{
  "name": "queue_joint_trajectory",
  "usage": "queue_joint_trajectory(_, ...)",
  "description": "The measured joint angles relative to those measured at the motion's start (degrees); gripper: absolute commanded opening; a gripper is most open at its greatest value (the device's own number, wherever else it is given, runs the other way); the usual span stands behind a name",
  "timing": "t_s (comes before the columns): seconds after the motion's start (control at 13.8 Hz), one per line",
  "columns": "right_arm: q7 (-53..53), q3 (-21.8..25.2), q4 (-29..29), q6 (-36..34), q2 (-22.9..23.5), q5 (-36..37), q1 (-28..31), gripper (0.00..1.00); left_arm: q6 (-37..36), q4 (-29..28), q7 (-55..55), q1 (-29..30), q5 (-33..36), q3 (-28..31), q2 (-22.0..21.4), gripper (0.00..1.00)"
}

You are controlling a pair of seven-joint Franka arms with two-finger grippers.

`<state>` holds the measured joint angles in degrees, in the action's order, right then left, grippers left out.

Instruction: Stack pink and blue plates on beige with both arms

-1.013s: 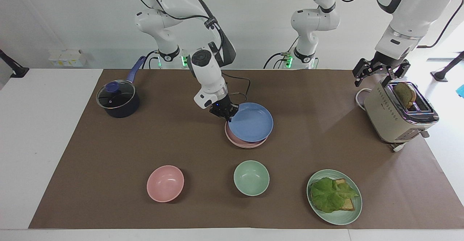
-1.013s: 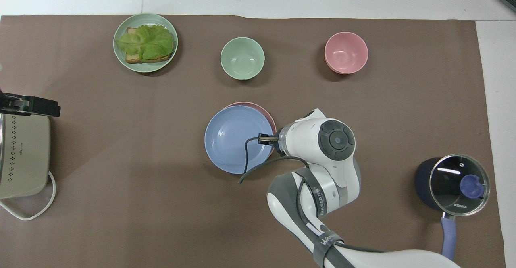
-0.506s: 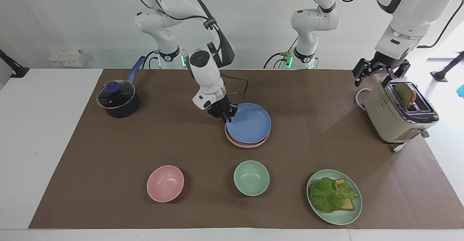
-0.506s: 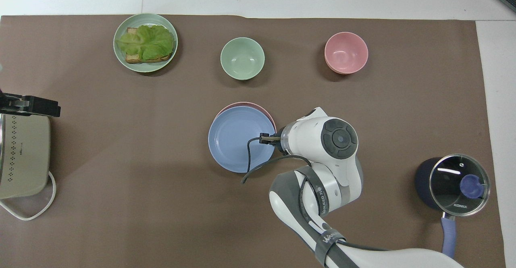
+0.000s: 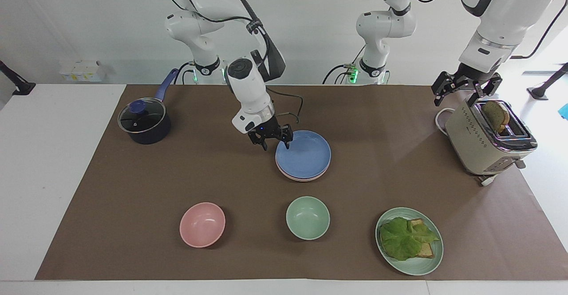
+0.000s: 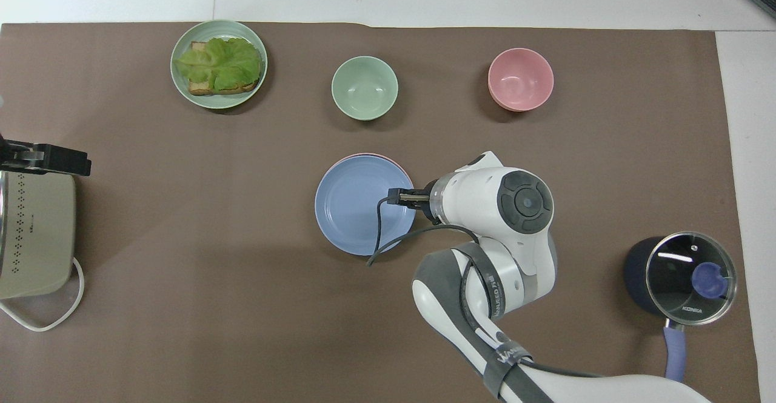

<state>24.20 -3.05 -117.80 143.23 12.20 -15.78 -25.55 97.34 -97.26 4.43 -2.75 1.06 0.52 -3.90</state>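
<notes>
Now the right gripper (image 5: 271,144) has its fingers spread and empty, poised over the rim of the blue plate (image 5: 306,155), which sits on the pink plate (image 5: 284,174) mid-table; no beige plate shows under them. Any sideways drift could clip that rim and skew the stack. Over the toaster (image 5: 483,146) at the table's edge, the left gripper (image 5: 466,92) waits, open and empty.
</notes>
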Motion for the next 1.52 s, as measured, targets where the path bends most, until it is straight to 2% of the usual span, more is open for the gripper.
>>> queue_joint_trajectory(0.22, -0.03, 0.03, 0.44, 0.00, -1.53, 0.00, 2.18, 0.99, 0.00, 0.00, 0.00, 0.00, 0.00, 0.00, 0.00, 1.00)
queue_joint_trajectory(0.51, -0.49, 0.14, 0.43, -2.59, -6.01, 0.30, 8.26, 1.00, -0.01, 0.00, 0.00, 0.00, 0.00, 0.00, 0.00, 1.00)
queue_joint_trajectory(0.87, -1.55, 0.37, 0.57, -14.11, -16.03, 8.23, 19.09, 1.00, -0.01, 0.00, 0.00, 0.00, 0.00, 0.00, 0.00, 1.00)
queue_joint_trajectory(1.09, -4.84, 0.42, 2.11, -23.14, -20.77, 9.42, 23.90, 1.00, -0.01, 0.00, 0.00, 0.00, 0.00, 0.00, 0.00, 1.00)
queue_joint_trajectory(1.37, -11.65, 0.51, 9.50, -33.62, -21.71, 11.66, 30.44, 1.00, -0.02, 0.00, 0.00, 0.00, 0.00, 0.00, 0.00, 1.00)
queue_joint_trajectory(1.52, -12.63, 0.49, 12.48, -37.28, -21.38, 14.44, 31.22, 1.00, -0.02, 0.00, 0.00, 0.00, 0.00, 0.00, 0.00, 1.00)
